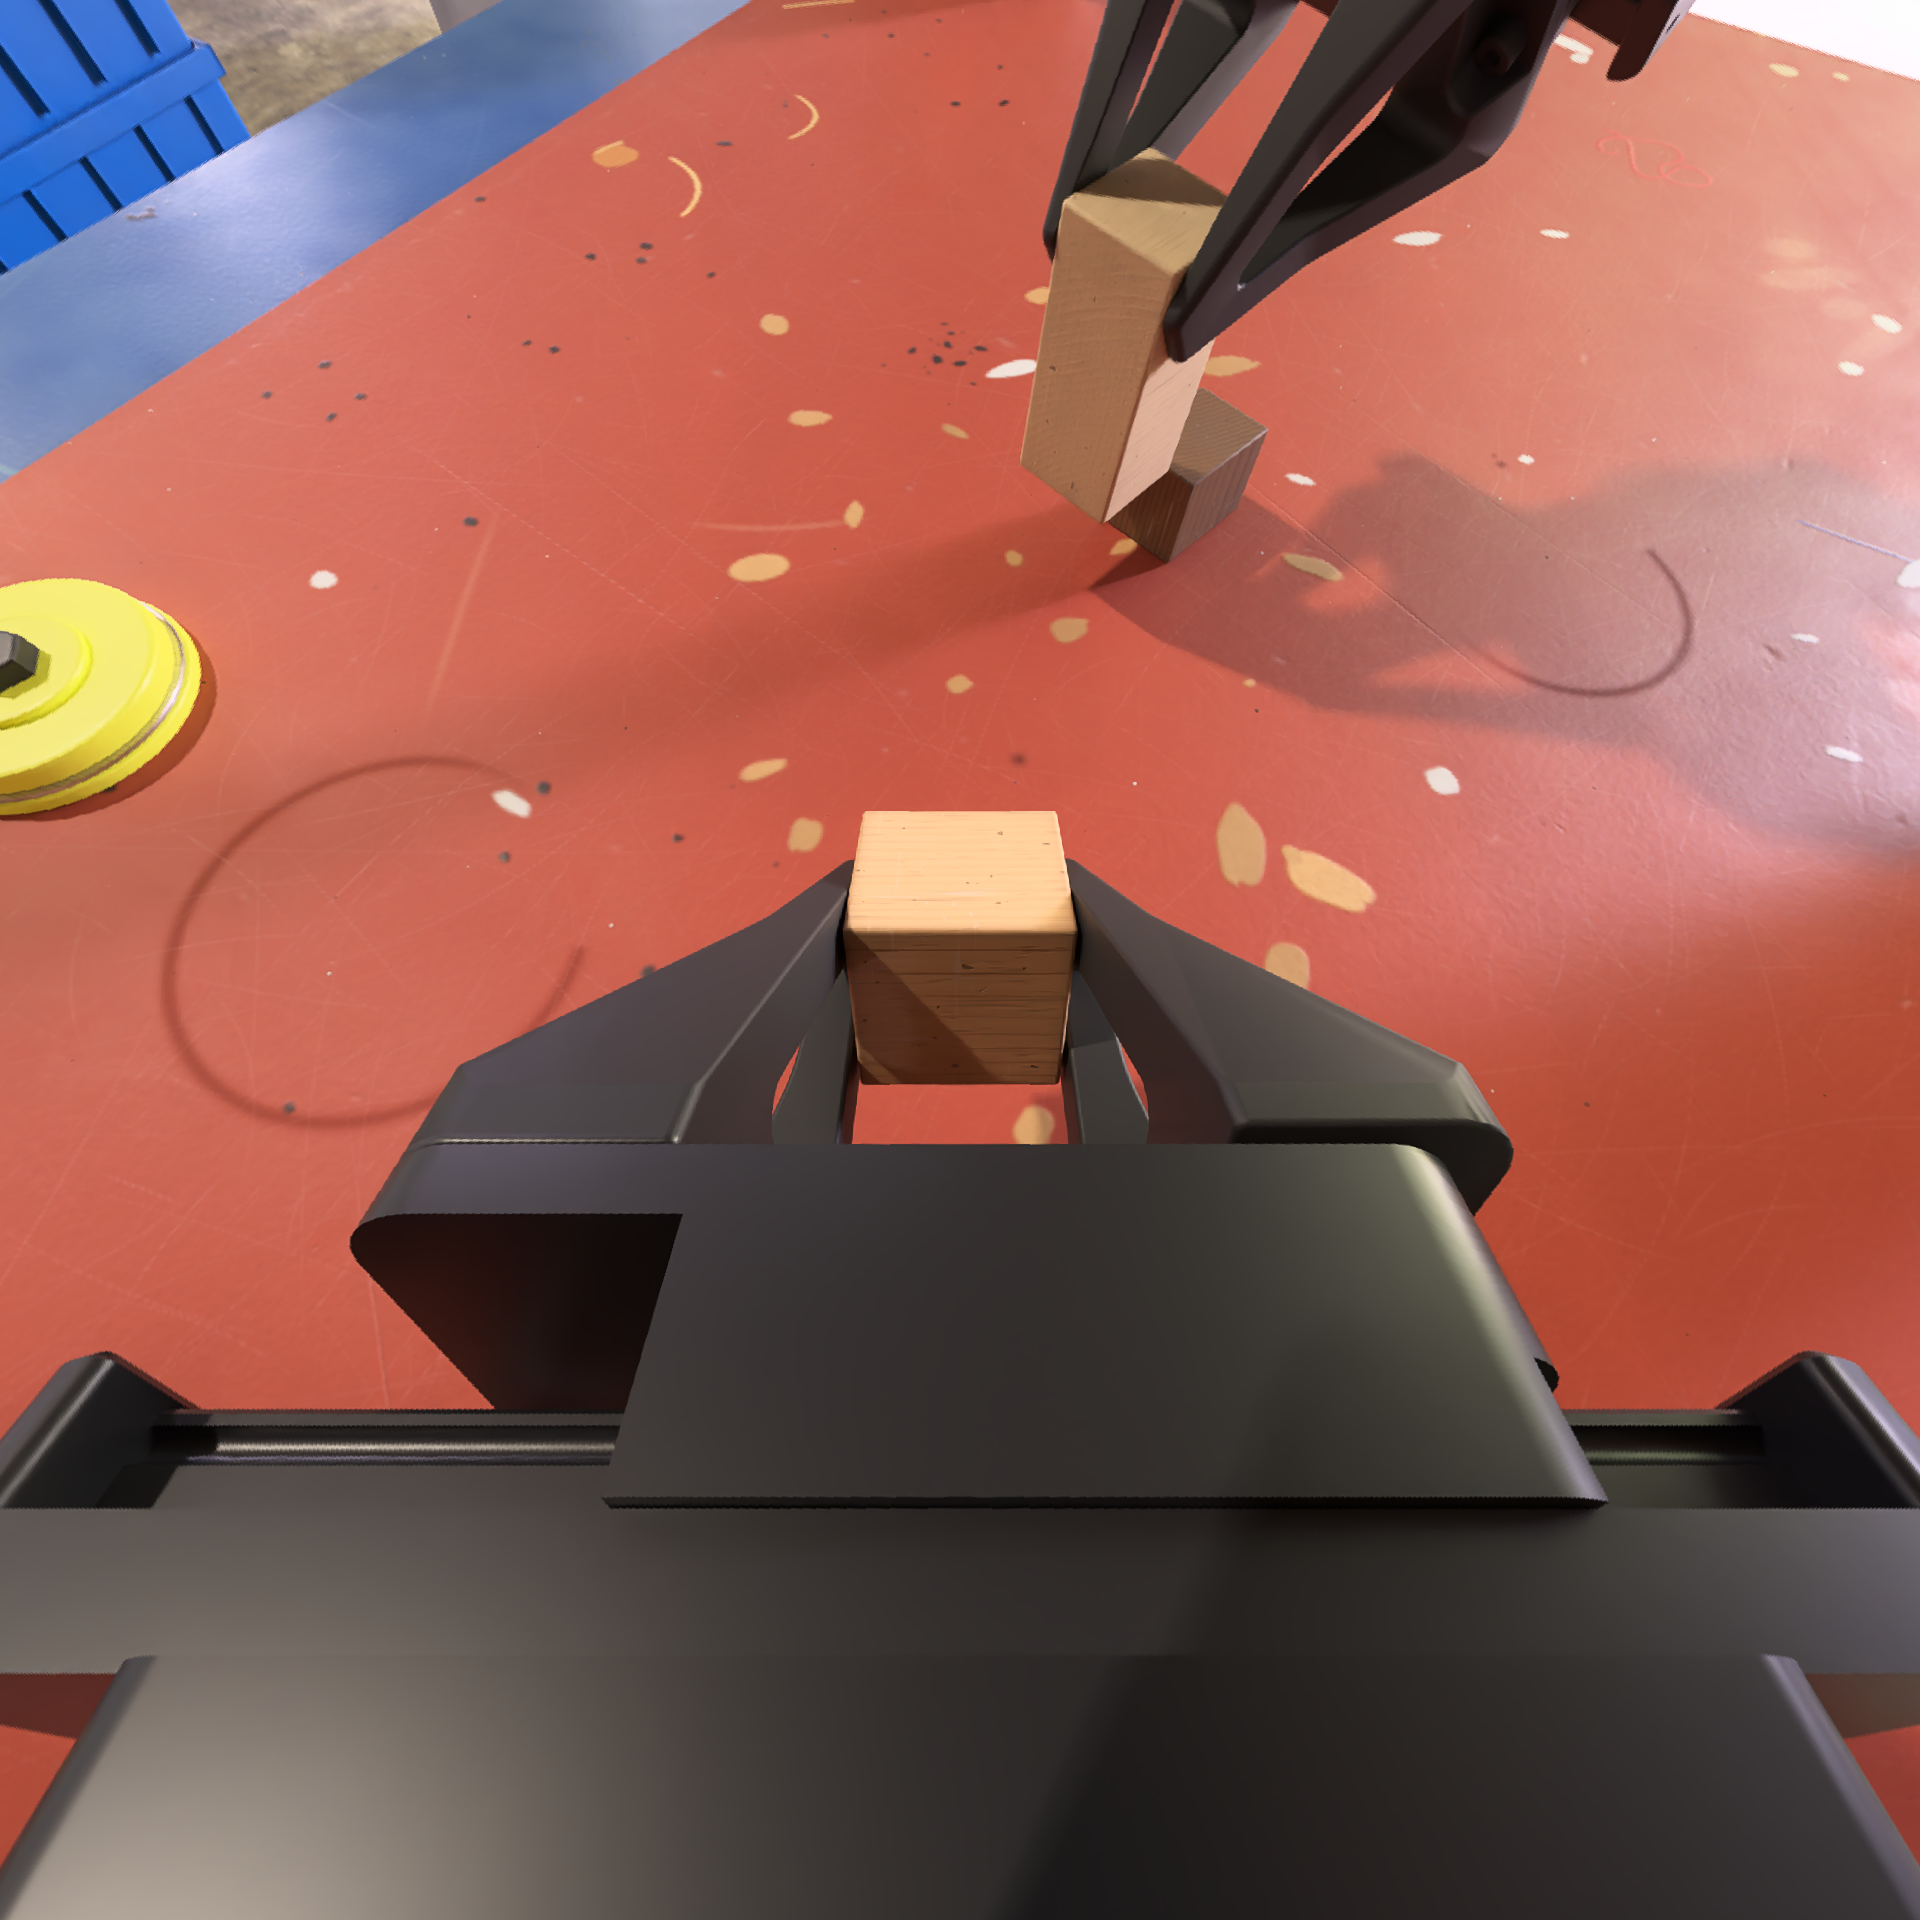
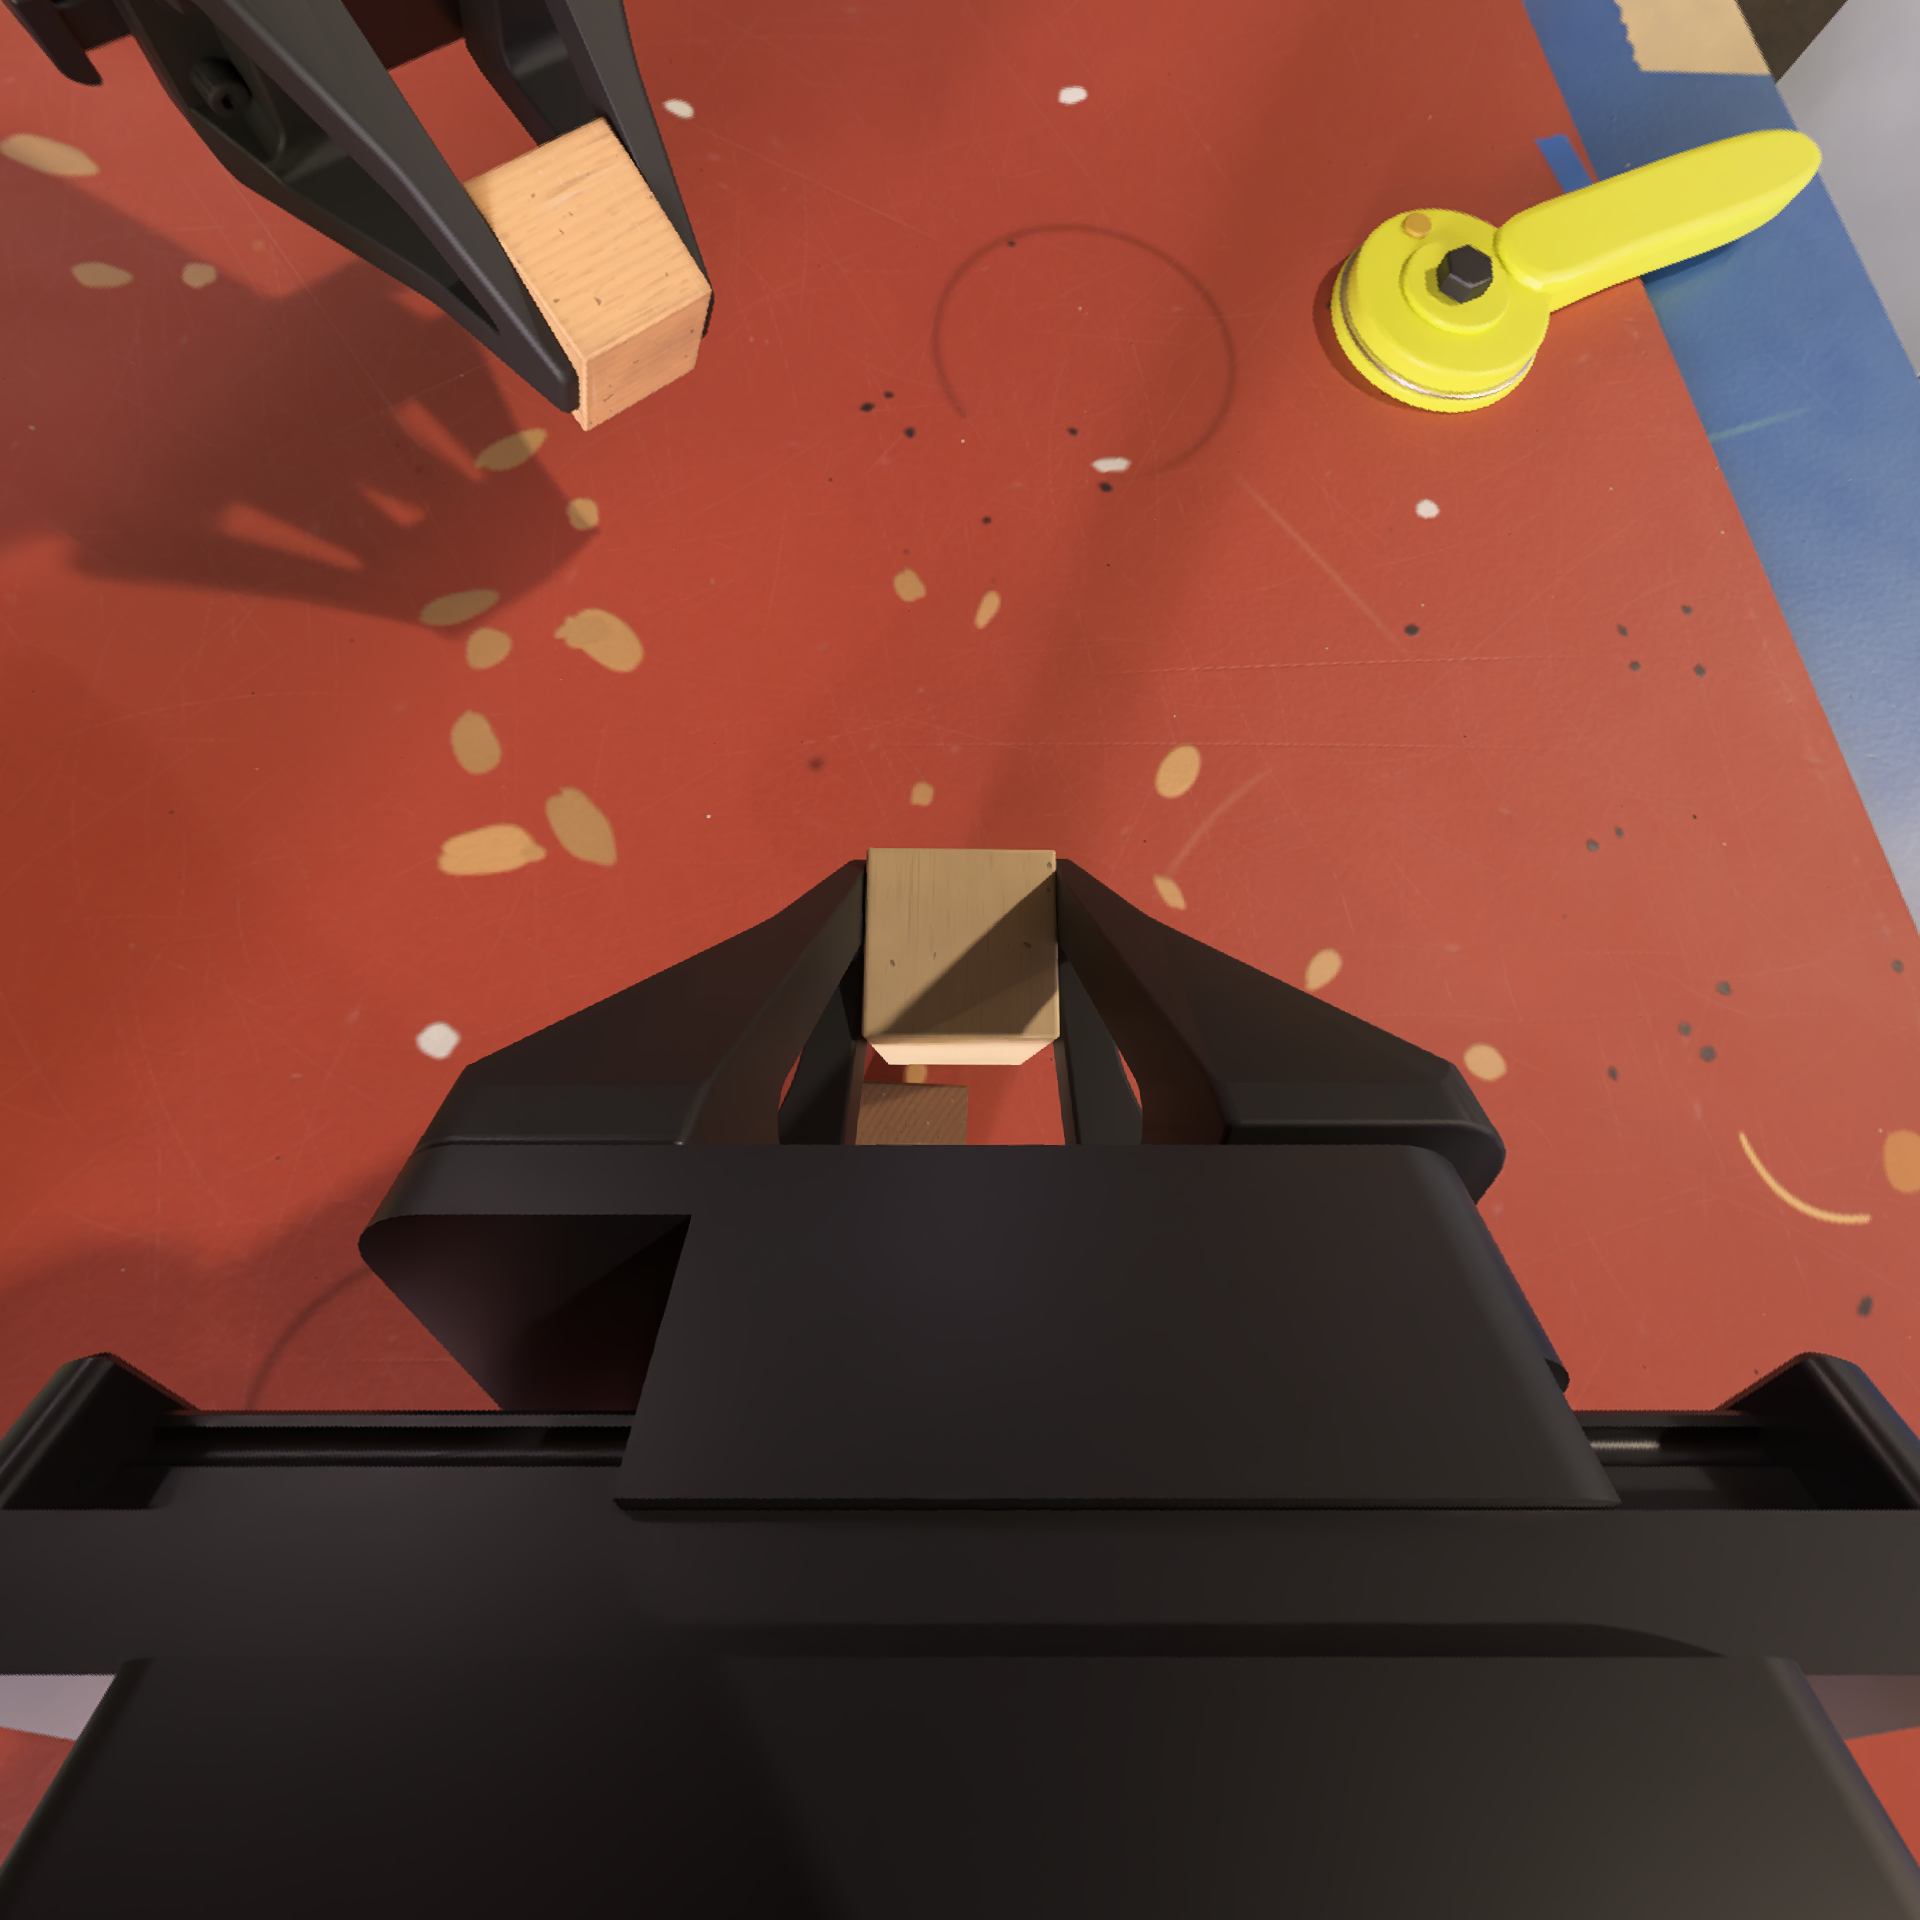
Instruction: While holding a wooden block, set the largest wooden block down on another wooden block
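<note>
My left gripper [image 1: 961, 914] is shut on a light wooden cube [image 1: 961, 945] and holds it above the red table; it also shows in the right wrist view [image 2: 613, 281]. My right gripper [image 2: 961, 935] is shut on the long pale wooden block [image 2: 961, 945], the largest one. In the left wrist view that long block [image 1: 1107, 353] hangs upright from the right gripper [image 1: 1132, 270], its lower end over or against a small dark brown block [image 1: 1205, 478] on the table. I cannot tell if they touch. The dark block [image 2: 912, 1115] peeks out under the long one.
A yellow round tool with a lever handle [image 2: 1455, 301] lies on the red table [image 1: 623, 468], at the left in the left wrist view [image 1: 73, 696]. A blue strip [image 2: 1808, 416] borders the table. A blue crate [image 1: 94, 114] stands beyond the edge.
</note>
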You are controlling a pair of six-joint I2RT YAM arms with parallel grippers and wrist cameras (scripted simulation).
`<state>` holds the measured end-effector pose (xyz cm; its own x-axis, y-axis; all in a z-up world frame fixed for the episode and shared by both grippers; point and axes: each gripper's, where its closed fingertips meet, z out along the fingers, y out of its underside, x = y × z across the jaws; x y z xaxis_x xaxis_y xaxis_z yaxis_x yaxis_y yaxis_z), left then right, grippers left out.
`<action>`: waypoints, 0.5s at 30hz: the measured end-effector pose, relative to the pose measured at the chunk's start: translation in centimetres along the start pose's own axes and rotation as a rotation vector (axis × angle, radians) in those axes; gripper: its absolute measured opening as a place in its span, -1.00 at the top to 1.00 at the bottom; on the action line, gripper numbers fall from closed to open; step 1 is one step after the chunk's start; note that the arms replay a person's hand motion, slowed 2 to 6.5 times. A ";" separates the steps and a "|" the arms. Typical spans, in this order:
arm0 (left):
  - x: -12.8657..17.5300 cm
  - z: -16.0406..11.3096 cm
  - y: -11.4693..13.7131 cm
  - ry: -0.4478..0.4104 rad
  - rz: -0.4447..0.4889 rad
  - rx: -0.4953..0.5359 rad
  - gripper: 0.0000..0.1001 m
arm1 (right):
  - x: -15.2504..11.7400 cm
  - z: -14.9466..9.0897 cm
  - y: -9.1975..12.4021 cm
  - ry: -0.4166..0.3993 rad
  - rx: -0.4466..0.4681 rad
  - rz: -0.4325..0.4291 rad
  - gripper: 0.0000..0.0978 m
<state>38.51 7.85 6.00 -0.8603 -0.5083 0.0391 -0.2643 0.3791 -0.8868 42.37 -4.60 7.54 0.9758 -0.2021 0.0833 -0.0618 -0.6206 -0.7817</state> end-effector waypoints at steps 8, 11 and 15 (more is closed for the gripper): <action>0.0 0.0 0.0 0.000 0.000 0.000 0.41 | 0.7 -2.6 0.8 0.046 0.036 0.023 0.42; 0.0 0.0 0.1 0.001 -0.002 -0.002 0.41 | 0.5 -2.8 1.1 0.053 0.037 0.027 0.42; 0.0 0.0 0.1 0.002 -0.003 -0.004 0.41 | 0.2 -2.8 1.7 0.053 0.026 0.037 0.42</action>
<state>38.50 7.85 5.92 -0.8601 -0.5083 0.0429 -0.2690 0.3804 -0.8848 41.91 -7.86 7.96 0.9604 -0.2649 0.0865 -0.0912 -0.5922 -0.8006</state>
